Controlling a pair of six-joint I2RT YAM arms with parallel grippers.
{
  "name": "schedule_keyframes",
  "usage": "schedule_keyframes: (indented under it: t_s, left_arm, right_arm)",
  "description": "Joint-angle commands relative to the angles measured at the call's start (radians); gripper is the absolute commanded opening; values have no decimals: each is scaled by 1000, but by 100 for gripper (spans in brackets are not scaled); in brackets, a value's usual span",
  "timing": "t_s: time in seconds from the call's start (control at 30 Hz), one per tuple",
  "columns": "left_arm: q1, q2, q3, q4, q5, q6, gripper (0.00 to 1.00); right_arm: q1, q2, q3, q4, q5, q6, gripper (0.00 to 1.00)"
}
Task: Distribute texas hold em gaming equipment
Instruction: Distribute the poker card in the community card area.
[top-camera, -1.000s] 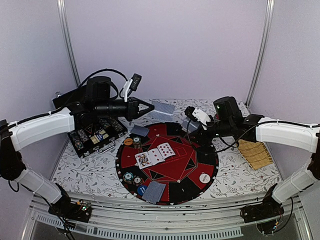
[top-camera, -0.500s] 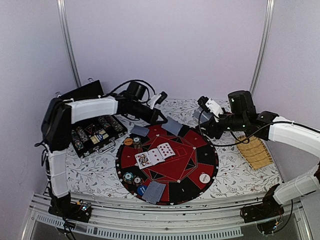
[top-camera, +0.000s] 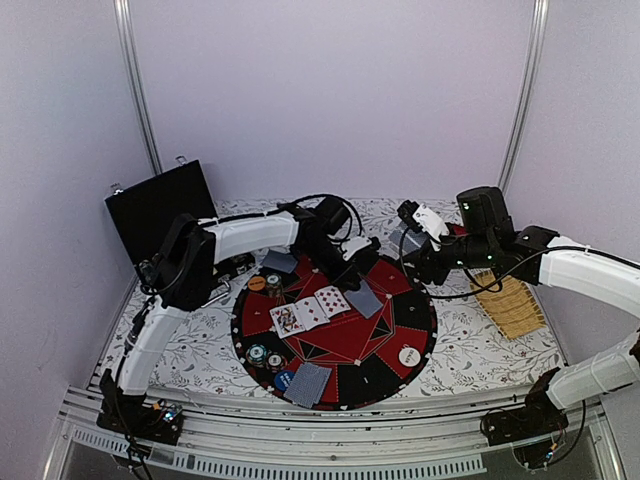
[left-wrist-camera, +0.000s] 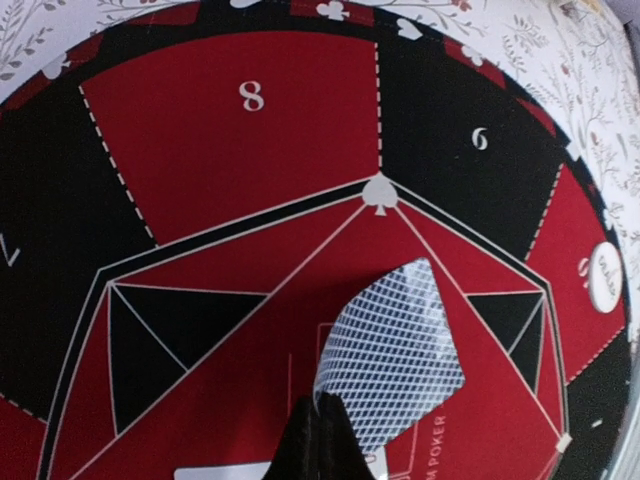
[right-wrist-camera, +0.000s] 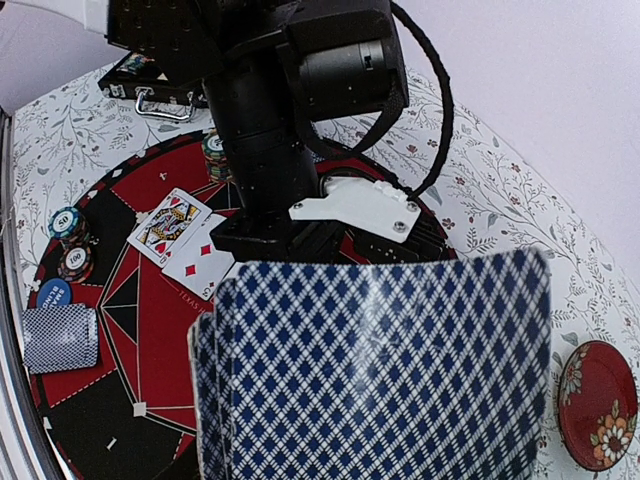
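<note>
My left gripper (top-camera: 357, 268) is shut on one playing card (top-camera: 366, 298) with a grey-blue back. It holds the card low over the middle of the round red and black poker mat (top-camera: 400, 320). In the left wrist view the fingertips (left-wrist-camera: 320, 432) pinch the card's (left-wrist-camera: 395, 360) lower corner. My right gripper (top-camera: 412, 255) is shut on a deck of cards (right-wrist-camera: 370, 370) at the mat's far right edge. The deck hides its fingers. Face-up cards (top-camera: 310, 308) lie at the mat's centre. Two face-down piles (top-camera: 280, 262) (top-camera: 308, 383), striped chips (top-camera: 265, 356), and a blue button (top-camera: 284, 380), an orange one (top-camera: 257, 283) and a white one (top-camera: 409, 355) lie on the mat.
An open black chip case (top-camera: 160, 210) stands at the back left, with the left arm stretched in front of it. A straw-coloured slatted mat (top-camera: 510, 305) lies at the right. A dark red plate (right-wrist-camera: 597, 390) sits beyond the poker mat in the right wrist view.
My left arm has swung from the chip case side to the mat's centre, carrying a card down toward the mat. My right gripper with the deck has drawn back slightly to the right.
</note>
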Motion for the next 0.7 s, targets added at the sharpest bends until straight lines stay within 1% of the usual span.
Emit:
schedule_keyframes:
  t_s: [0.0, 0.13, 0.2, 0.37, 0.67]
  left_arm:
    - [-25, 52, 60, -86, -158, 111, 0]
    - [-43, 65, 74, -62, -283, 167, 0]
    - [-46, 65, 73, -43, -318, 190, 0]
    - [-51, 70, 70, -7, -297, 210, 0]
    - [-58, 88, 66, 18, -362, 238, 0]
  right_arm:
    - [-1, -32, -8, 10, -1, 14, 51]
    - [-2, -34, -12, 10, -2, 19, 51]
    - [-1, -34, -14, 10, -3, 19, 51]
    - [-2, -35, -17, 9, -3, 22, 51]
    - [-2, -40, -20, 5, 0, 18, 51]
